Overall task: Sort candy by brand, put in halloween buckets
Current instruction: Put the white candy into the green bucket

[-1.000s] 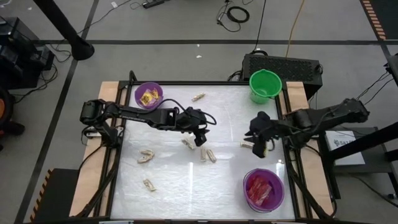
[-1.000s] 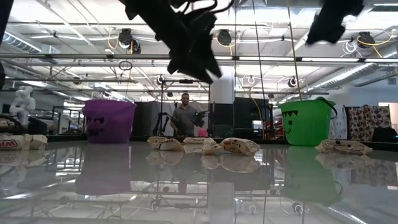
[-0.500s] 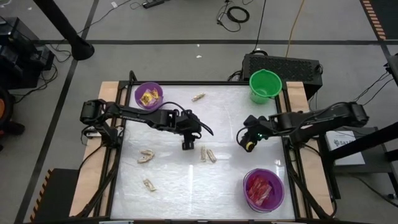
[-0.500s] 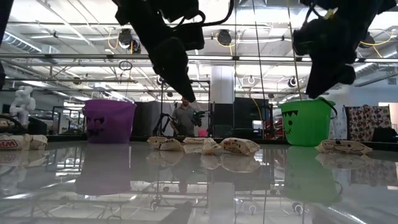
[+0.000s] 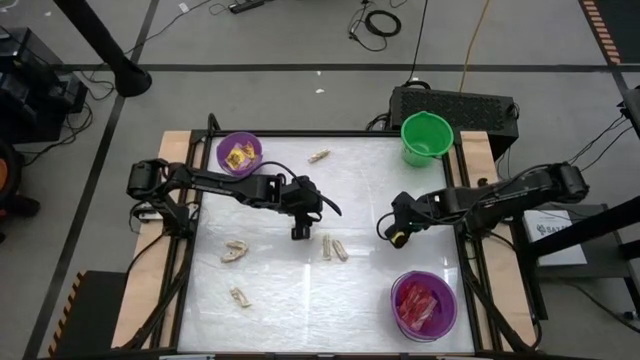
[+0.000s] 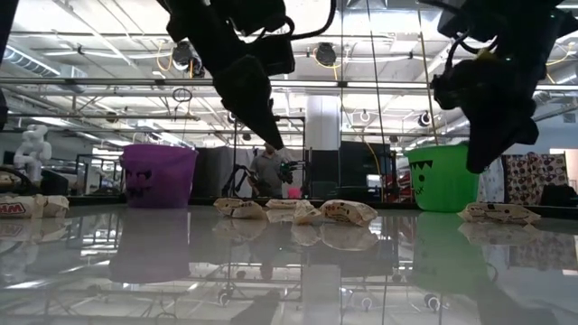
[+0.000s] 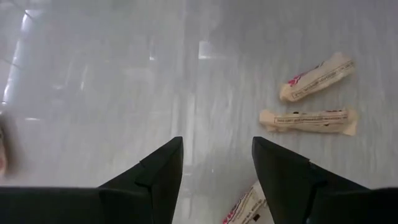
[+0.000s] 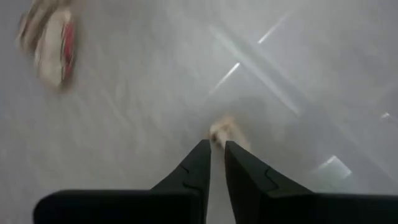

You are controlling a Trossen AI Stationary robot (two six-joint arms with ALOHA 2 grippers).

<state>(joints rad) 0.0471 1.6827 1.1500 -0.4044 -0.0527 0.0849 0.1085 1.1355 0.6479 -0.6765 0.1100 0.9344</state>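
The spread-fingered left gripper (image 5: 299,233) hangs just beside the pair of tan wrapped candy bars (image 5: 334,249), while the right gripper (image 5: 398,236) hangs empty above one tan piece

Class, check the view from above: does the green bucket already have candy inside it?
No. In the high view, the green bucket shows only its bare green inside, while both purple buckets hold candy.

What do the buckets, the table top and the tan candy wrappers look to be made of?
Green bucket and purple bucket: smooth moulded plastic by the look, even colour with printed faces. Table top: a glossy hard sheet, white from above; it mirrors buckets and ceiling lights, exact material unclear. Tan candy: thin crinkled printed wrap with crimped ends, paper or film.
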